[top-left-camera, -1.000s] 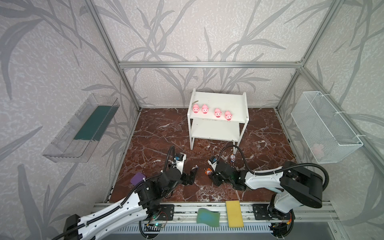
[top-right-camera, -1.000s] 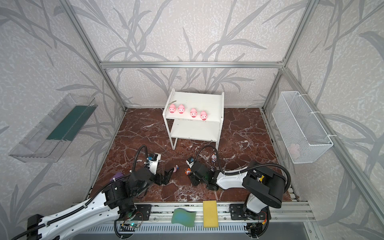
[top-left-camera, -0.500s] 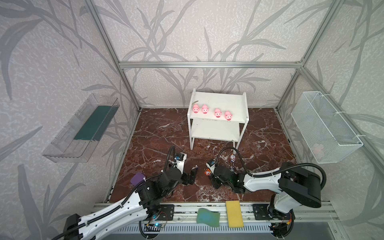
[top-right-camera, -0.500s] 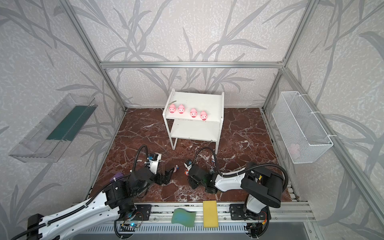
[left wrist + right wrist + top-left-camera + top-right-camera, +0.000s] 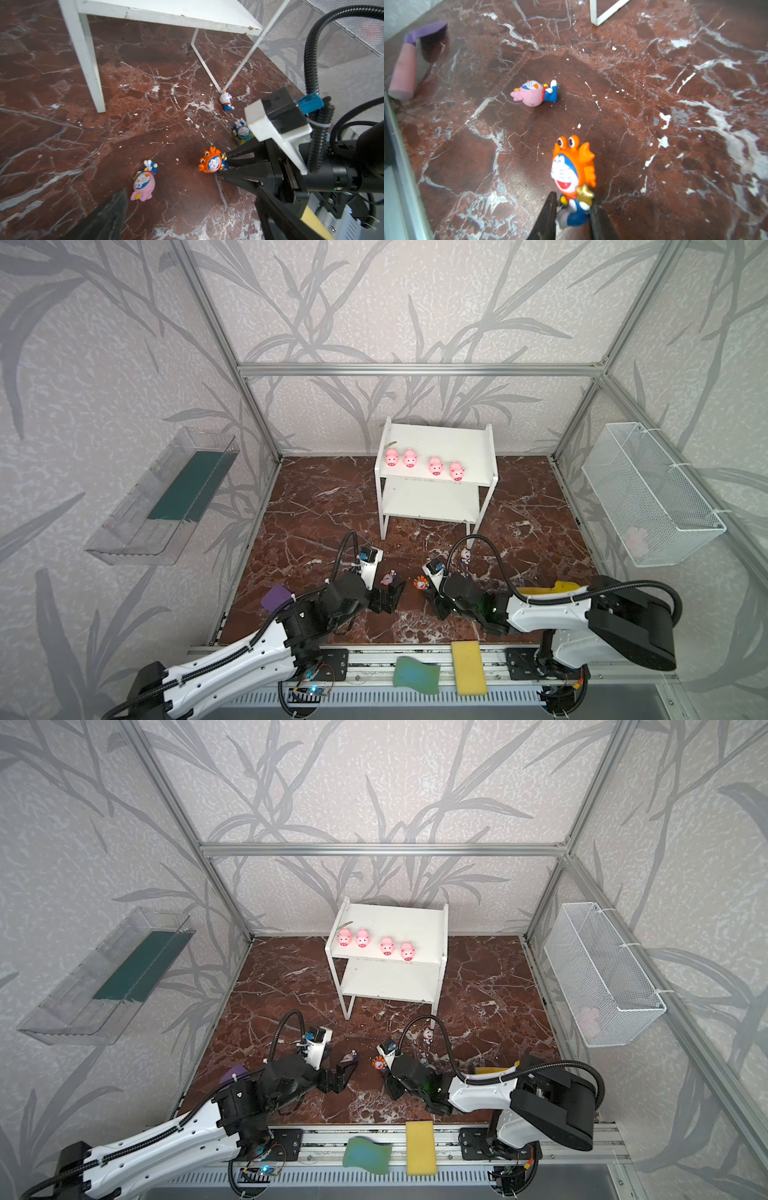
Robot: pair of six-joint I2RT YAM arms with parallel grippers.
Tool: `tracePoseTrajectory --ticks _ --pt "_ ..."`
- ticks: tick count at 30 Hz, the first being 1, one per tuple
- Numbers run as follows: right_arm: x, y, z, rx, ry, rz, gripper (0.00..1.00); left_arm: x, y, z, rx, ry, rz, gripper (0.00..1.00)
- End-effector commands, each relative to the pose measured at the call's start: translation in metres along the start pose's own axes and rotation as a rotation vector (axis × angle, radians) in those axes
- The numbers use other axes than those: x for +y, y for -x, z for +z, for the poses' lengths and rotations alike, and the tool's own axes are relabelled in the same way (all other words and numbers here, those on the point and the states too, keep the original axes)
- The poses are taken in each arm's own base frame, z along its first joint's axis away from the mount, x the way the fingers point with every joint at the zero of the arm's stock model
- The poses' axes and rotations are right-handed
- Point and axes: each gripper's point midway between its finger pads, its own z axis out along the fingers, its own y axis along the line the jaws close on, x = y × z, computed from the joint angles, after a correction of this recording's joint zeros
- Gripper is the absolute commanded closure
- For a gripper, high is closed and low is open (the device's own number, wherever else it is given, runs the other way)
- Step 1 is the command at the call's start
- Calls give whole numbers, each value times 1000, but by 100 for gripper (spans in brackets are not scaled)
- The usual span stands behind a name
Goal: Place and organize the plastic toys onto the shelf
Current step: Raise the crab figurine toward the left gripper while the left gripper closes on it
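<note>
The right gripper [image 5: 572,197] is closed on the legs of the small orange crab-costume plastic figurine [image 5: 572,164]. The low grip keeps the wide head clear of the jaws. The toy is at floor level, well short of the white two-tier shelf [image 5: 440,439].

The left gripper [image 5: 392,591] is wide open and empty. It sits just beside the pink plastic figurine [image 5: 143,184] lying on its side, probably staged to take the orange figurine from the right gripper.

Four glossy pink plastic pigs [image 5: 435,466] line the front of the top board, so the lower board appears intended for the figurines.

No word, brand or number can be read anywhere, neither on the orange figurine [image 5: 572,166] nor on the shelf [image 5: 440,439].
</note>
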Motion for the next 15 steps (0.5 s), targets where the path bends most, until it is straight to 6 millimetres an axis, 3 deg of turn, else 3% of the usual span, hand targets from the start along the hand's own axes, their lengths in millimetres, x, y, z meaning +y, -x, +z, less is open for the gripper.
tracePoseTrajectory --ticks 1,9,15 --pt "10 40 -17 -164 41 43 86 -27 10 5 -35 -145 -64 6" --pt "17 69 -49 -283 92 62 86 -59 25 17 -55 -281 -115 14" --pt "21 78 -63 -324 106 55 86 -71 39 22 -82 -321 -125 32"
